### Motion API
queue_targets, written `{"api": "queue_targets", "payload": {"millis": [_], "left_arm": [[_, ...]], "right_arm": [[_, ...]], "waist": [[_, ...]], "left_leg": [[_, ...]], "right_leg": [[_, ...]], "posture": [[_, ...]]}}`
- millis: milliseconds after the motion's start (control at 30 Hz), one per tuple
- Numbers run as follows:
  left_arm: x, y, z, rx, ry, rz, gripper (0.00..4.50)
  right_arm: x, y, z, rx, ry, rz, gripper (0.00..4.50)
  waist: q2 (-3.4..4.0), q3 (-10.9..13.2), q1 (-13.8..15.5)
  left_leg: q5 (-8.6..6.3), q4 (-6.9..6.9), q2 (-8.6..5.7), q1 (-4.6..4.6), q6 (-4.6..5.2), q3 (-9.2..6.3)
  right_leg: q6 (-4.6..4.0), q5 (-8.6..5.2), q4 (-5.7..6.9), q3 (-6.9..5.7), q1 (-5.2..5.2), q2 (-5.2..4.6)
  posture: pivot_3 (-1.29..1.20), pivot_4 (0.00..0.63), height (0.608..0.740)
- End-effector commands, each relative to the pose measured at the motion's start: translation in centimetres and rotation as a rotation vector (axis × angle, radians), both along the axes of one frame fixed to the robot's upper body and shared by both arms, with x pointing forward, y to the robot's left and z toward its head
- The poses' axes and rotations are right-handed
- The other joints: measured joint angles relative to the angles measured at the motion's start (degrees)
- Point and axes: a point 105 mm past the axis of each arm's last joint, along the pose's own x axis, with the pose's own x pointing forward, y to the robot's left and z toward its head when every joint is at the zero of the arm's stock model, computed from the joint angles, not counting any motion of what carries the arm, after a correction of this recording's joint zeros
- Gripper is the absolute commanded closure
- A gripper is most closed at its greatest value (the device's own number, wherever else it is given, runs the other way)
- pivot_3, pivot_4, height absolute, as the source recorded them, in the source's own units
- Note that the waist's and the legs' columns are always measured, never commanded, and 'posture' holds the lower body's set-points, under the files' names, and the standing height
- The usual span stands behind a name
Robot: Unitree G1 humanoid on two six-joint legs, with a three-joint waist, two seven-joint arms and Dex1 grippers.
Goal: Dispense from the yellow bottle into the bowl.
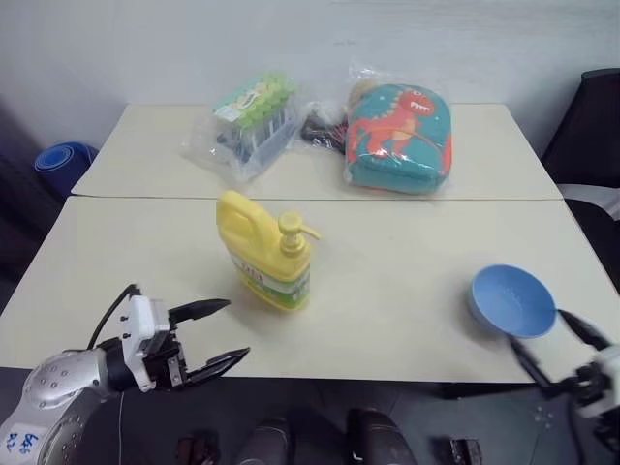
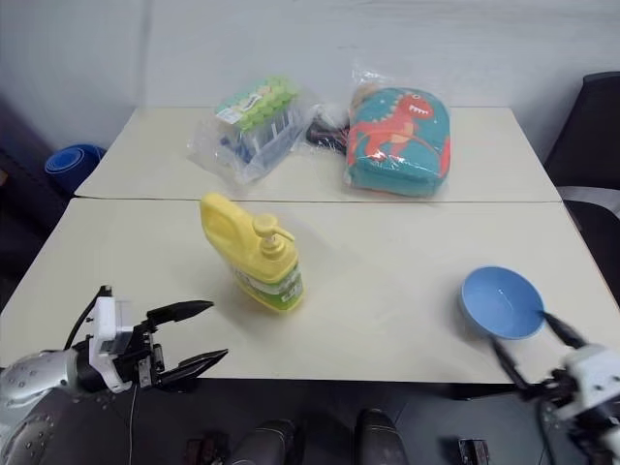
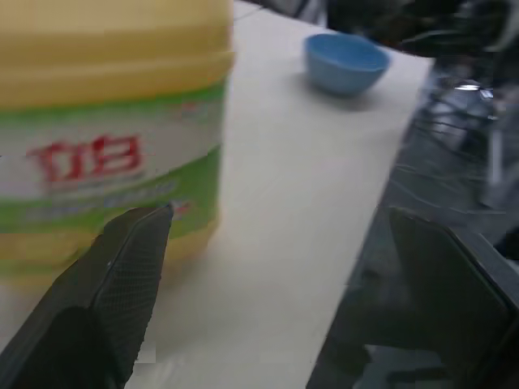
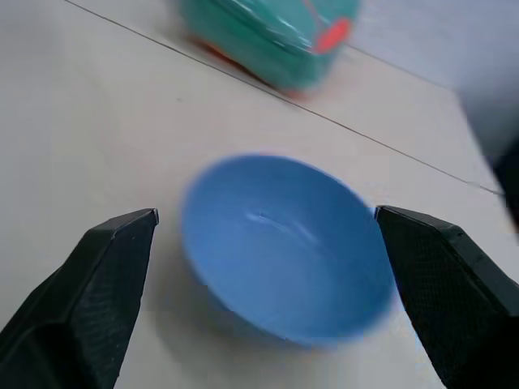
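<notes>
The left gripper (image 1: 215, 335) hangs at the near edge of the counter (image 1: 387, 291) with its jaws spread wide and nothing between them, pointing toward the bottle (image 1: 264, 254), which stands upright just beyond and apart from the fingertips. In the left wrist view the bottle's label sits close ahead of one finger (image 3: 122, 267), off to one side of the gap, not centred in it. The right gripper (image 1: 560, 344) is likewise spread and empty at the counter's near right edge, its jaws bracketing the bowl (image 1: 512, 301) without touching it; the right wrist view shows the bowl squarely between the two fingers. Bottle and bowl stand well apart, the bottle near the middle of the near counter, the bowl close to its front right edge. At the back lie a bagged pack of tubes (image 1: 250, 124) and a bagged dinosaur backpack (image 1: 399, 140), clear of the work. Judging from this, the risks are these: the bowl is light and near the edge, so a push from one finger could slide it off; the bottle is tall, so an off-centre closing could tip or twist it; and unless the spout ends up over the bowl, pumping would spill onto the counter.
</notes>
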Motion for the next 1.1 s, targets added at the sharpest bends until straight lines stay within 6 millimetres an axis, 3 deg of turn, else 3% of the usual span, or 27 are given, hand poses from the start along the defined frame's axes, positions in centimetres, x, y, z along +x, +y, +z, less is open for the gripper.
{"api": "queue_targets", "payload": {"millis": [33,133,267,467,600,767,933,1100], "left_arm": [[-0.1,-1.2,0.6,-0.01,-0.023,-0.085,0.02],[0.6,-1.4,1.0,-0.023,-0.058,-0.078,0.02],[1.0,-2.2,1.3,-0.02,-0.109,-0.102,0.02],[1.1,-2.5,1.2,-0.015,-0.108,-0.11,0.02],[1.1,-2.6,1.1,-0.002,-0.108,-0.108,0.02],[1.0,-2.5,1.1,0.005,-0.112,-0.105,0.02],[1.0,-2.4,1.3,0.016,-0.129,-0.087,0.0],[0.9,-2.4,1.9,-0.008,-0.128,-0.068,0.0]], "right_arm": [[-1.3,-1.5,-0.3,0.0,0.018,-0.043,0.0],[-1.1,-1.0,-0.3,0.018,0.015,-0.009,0.0],[1.7,3.7,-0.5,0.116,0.085,0.177,0.0],[4.7,6.6,-1.1,0.199,0.199,0.211,0.0],[7.4,5.9,-2.8,0.175,0.277,0.079,0.0],[8.9,6.4,-3.6,0.131,0.301,0.109,0.0],[10.1,6.4,-4.3,0.099,0.315,0.099,1.2],[10.8,6.7,-3.9,0.087,0.29,0.112,1.25]], "waist": [[0.0,0.01,-0.14],[0.05,0.03,-0.74],[0.02,0.04,-1.31],[0.07,0.04,-0.76],[0.05,0.05,-0.02],[0.05,0.04,0.12],[0.02,0.04,-0.25],[0.01,0.03,-0.14]], "left_leg": [[0.02,-0.03,0.03,0.01,-0.03,0.0],[0.06,-0.03,0.07,0.06,-0.09,0.08],[0.06,-0.06,0.1,0.38,-0.1,0.14],[0.07,-0.06,0.1,0.33,-0.11,0.14],[0.07,0.04,0.07,0.12,-0.12,0.11],[0.09,0.09,0.02,0.01,-0.1,0.03],[0.11,0.12,0.02,-0.03,-0.11,0.06],[0.13,0.14,0.03,-0.02,-0.13,0.05]], "right_leg": [[-0.01,-0.01,0.0,-0.01,-0.01,0.03],[-0.02,-0.01,0.09,0.03,0.0,0.07],[-0.03,-0.01,0.16,0.1,0.22,0.09],[-0.03,-0.02,0.15,0.14,0.14,0.08],[-0.03,-0.01,0.11,0.09,0.01,0.08],[-0.01,0.0,0.12,0.02,-0.06,0.04],[0.0,0.0,0.16,0.03,-0.1,0.04],[-0.01,0.0,0.2,0.02,-0.11,0.05]], "posture": [[0.0,0.15,0.74],[0.0,0.15,0.74],[0.0,0.15,0.74],[0.0,0.15,0.74],[0.0,0.15,0.74],[0.0,0.15,0.74],[0.0,0.15,0.74],[0.0,0.15,0.74]]}}
